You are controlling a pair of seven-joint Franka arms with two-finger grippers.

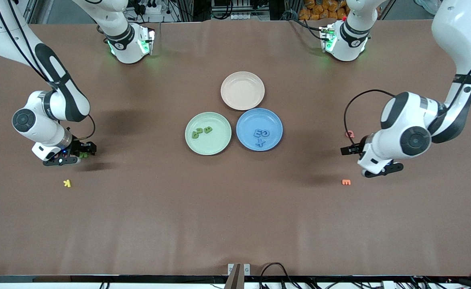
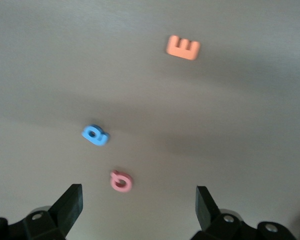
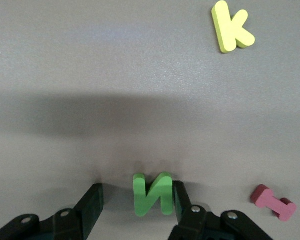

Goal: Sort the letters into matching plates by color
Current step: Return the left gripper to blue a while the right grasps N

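A green letter N (image 3: 153, 194) lies on the table toward the right arm's end. My right gripper (image 3: 137, 197) is down around it: one finger touches the N and the other stands a gap away, so it is open. In the front view this gripper (image 1: 82, 153) hides most of the N. The mint green plate (image 1: 215, 142) holds green letters (image 1: 202, 131), and the blue plate (image 1: 247, 120) holds blue letters (image 1: 261, 136). My left gripper (image 2: 140, 200) hangs open over the table close to a blue letter (image 2: 95, 135), holding nothing.
A yellow K (image 1: 67, 183) and a pink letter (image 3: 273, 202) lie near the N. A pink letter (image 2: 121, 181) and an orange E (image 1: 346, 182) lie near the left gripper (image 1: 350, 149). A beige-pink plate (image 1: 242, 90) sits farther from the camera than the two plates.
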